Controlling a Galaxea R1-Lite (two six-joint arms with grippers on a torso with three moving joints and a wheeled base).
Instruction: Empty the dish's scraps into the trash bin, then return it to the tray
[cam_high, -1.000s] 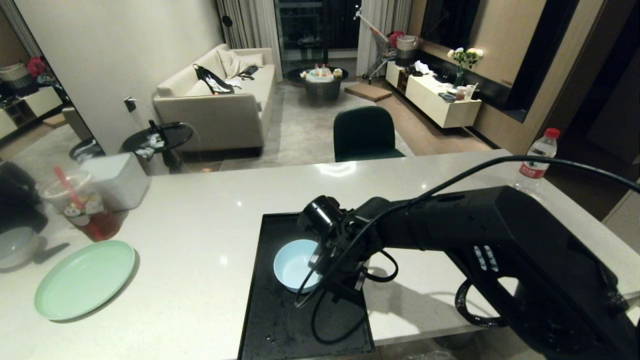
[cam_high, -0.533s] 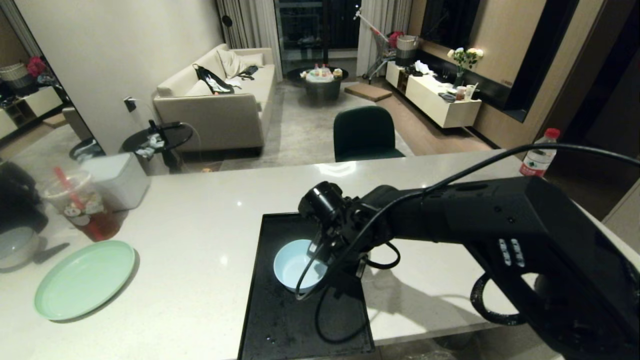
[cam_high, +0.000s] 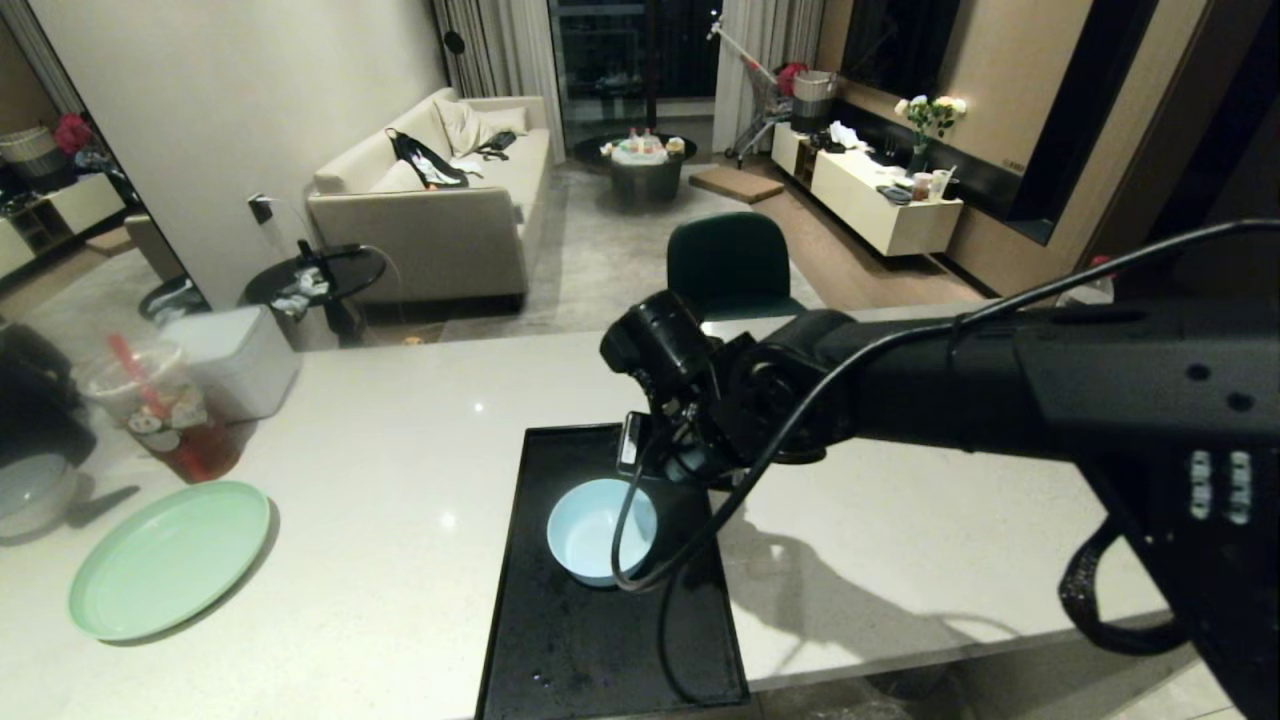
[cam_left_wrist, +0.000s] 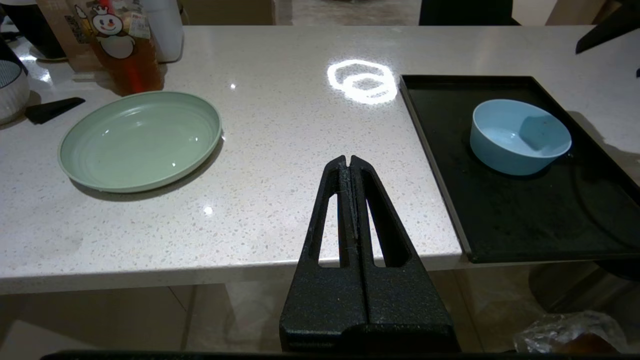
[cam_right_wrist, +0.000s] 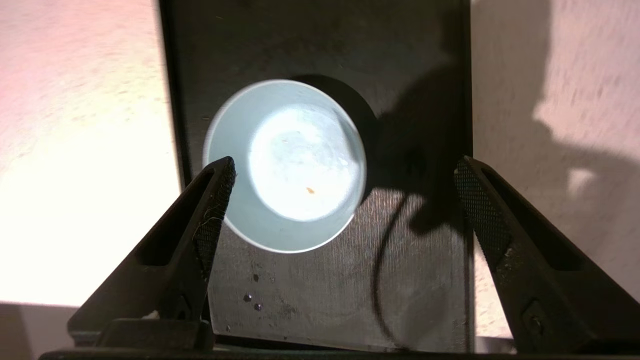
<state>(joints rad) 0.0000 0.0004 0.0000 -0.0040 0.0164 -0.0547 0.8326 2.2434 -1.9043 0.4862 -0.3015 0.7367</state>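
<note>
The dish (cam_high: 590, 535), a small pale-blue bowl, stands upright on the black tray (cam_high: 600, 660) toward its far half. It is all but empty: of the scraps, one tiny orange fleck (cam_right_wrist: 310, 190) lies on its bottom. My right gripper (cam_right_wrist: 345, 165) hangs open above the tray, pointing down, with the dish (cam_right_wrist: 285, 165) below it by one finger and untouched. My right wrist (cam_high: 700, 400) hovers just beyond the dish. My left gripper (cam_left_wrist: 348, 160) is shut and empty at the table's near edge, left of the tray (cam_left_wrist: 525, 220). The trash bin is out of view.
A mint-green plate (cam_high: 170, 560) lies at the table's left, with a drink cup (cam_high: 165, 410), a white box (cam_high: 235, 360) and a white-grey bowl (cam_high: 30, 495) behind it. A dark chair (cam_high: 730, 265) stands beyond the table. Crinkled clear plastic (cam_left_wrist: 570, 335) shows below the table's near edge.
My right gripper has opened, letting go of the dish, and risen off it with the whole right arm. The dish stays put on the tray. The left arm has not moved.
</note>
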